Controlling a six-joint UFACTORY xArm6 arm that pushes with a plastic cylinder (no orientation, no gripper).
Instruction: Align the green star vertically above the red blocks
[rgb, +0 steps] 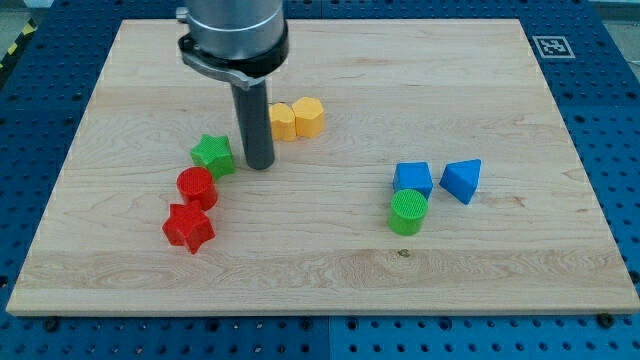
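Tip (259, 164), a bare rod with no pincer, sits just right of green star (213, 154), so it can nudge it over red cylinder (197, 187) and red star (188, 228).

wooden board (330, 270) carries green star (213, 154), red cylinder (197, 187), red star (188, 228), two yellow blocks (297, 119).

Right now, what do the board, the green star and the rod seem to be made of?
The board: pale wood with visible grain, a smooth matte finish. The green star: probably plastic, with fine ridges that suggest 3D printing, though that is not certain. The rod looks like dark metal or plastic with a slight sheen; my tip sits just to the view's right of the star.
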